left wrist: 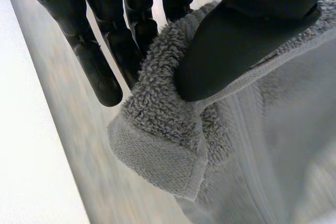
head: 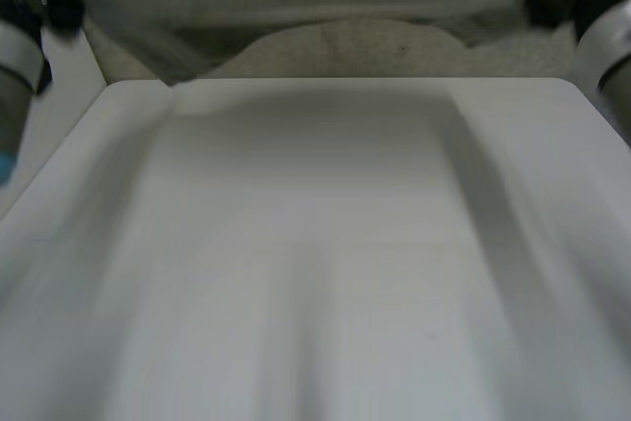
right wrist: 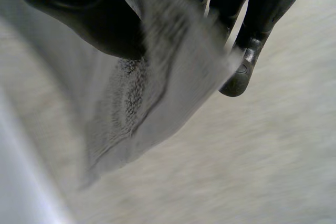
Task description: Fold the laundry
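Two corners of a grey terry-cloth towel [left wrist: 157,129] are being pinched, thumb against fingers, by the black left hand [left wrist: 236,40] and black right hand [right wrist: 79,19] beyond the white tabletop [head: 315,244]; the towel's middle is hard to make out.

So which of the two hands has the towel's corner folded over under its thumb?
The left hand: the grey towel's hemmed corner curls over there. At the right hand it hangs flat.

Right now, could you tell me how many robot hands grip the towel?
2. The left robot hand pinches a towel corner; the right robot hand pinches its edge.
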You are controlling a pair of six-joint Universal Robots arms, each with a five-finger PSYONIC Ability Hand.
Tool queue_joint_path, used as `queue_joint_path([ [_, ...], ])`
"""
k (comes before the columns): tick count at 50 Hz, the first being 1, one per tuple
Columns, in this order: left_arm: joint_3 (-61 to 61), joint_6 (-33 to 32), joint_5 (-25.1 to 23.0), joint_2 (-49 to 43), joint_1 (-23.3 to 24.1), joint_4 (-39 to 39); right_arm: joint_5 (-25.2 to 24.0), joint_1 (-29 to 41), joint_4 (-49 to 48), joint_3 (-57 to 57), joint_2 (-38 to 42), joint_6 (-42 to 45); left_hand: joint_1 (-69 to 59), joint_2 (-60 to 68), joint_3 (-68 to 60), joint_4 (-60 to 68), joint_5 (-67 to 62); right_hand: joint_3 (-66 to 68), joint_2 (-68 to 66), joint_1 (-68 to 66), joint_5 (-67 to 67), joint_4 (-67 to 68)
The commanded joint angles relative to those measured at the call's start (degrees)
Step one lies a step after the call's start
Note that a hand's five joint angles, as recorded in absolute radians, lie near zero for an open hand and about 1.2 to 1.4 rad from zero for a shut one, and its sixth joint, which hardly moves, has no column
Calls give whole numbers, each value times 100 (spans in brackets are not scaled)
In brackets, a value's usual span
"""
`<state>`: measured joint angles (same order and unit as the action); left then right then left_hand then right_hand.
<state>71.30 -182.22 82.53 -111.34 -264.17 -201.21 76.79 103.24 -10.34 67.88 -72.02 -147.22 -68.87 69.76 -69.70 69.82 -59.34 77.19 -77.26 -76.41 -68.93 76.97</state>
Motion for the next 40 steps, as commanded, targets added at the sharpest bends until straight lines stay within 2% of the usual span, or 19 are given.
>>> queue_joint_path([
  [1,1831,-68,-315,-37,-318,-24,-639,3,989,1321,258,491,-1113,1024,-1030,1018,-1066,281,-274,-359,-107,303],
  [5,2415,-138,-606,-90,-380,-33,-639,-14,1095,1896,461,941,-1113,1024,-1030,1018,-1066,281,-274,-359,-107,303],
  [7,2878,-383,-851,-99,-459,-33,-639,-23,1078,2159,549,1169,-1113,1024,-1030,1018,-1066,281,-274,-359,-107,303],
  [10,3065,-586,-967,-99,-477,-33,-613,-32,1060,2572,637,1556,-1113,1024,-1030,1018,-1066,281,-274,-359,-107,303],
  [12,3363,-1111,-1141,-90,-486,-15,-595,-49,1078,2809,646,1740,-1113,1024,-1030,1018,-1066,281,-274,-359,-107,303],
  [13,3364,-1114,-1142,-90,-486,-15,-595,-50,1078,2810,646,1740,-1113,1024,-1030,1018,-1066,281,-274,-359,-107,303],
  [15,3618,-1717,-1221,-3,-495,2,-595,-67,1130,2924,550,1749,-1113,1024,-1030,1018,-1066,281,-274,-359,-107,303],
  [16,3619,-1720,-1221,-2,-495,2,-595,-67,1130,2924,549,1749,-1113,1024,-1030,1018,-1066,281,-274,-359,-107,303],
  [18,3829,-2271,-1230,120,-608,55,-578,-85,1201,2985,444,1749,-1113,1024,-1030,1018,-1066,281,-274,-359,-107,303],
  [24,4155,-2792,-1239,587,-890,178,-595,-278,1763,3117,-277,1784,-1113,1024,-1030,1018,-1066,281,-274,-359,-107,303],
  [27,4313,-2924,-1300,903,-1066,416,-639,-463,2273,3126,-523,1820,-1113,1024,-1030,1018,-1066,281,-274,-359,-107,303],
  [29,4392,-2942,-1519,1314,-1215,844,-674,-576,2990,3074,-908,1942,-1113,1024,-1030,1018,-1066,281,-274,-359,-107,303],
  [30,4392,-2942,-1520,1316,-1215,846,-675,-577,2994,3073,-910,1943,-1113,1024,-1030,1018,-1066,281,-274,-359,-107,303],
  [32,4471,-2951,-1887,1701,-1312,1415,-701,-700,3380,3065,-1095,2118,-1113,1024,-1030,1018,-1066,281,-274,-359,-107,303],
  [34,4497,-2959,-2081,1886,-1373,1713,-710,-1050,4106,3117,-1348,2686,-1113,1024,-1030,1018,-1066,281,-274,-359,-107,303],
  [35,4498,-2959,-2083,1888,-1374,1716,-710,-1051,4110,3117,-1349,2690,-1113,1024,-1030,1018,-1066,281,-274,-359,-107,303],
  [37,4559,-3003,-2398,2177,-1505,2311,-710,-1288,4775,3187,-1498,3363,-1113,1024,-1030,1018,-1066,281,-274,-359,-107,303],
  [40,4594,-3230,-2548,2265,-1567,2751,-718,-1368,5024,3179,-1516,3639,-1113,1024,-1030,1018,-1066,281,-274,-359,-107,303],
])
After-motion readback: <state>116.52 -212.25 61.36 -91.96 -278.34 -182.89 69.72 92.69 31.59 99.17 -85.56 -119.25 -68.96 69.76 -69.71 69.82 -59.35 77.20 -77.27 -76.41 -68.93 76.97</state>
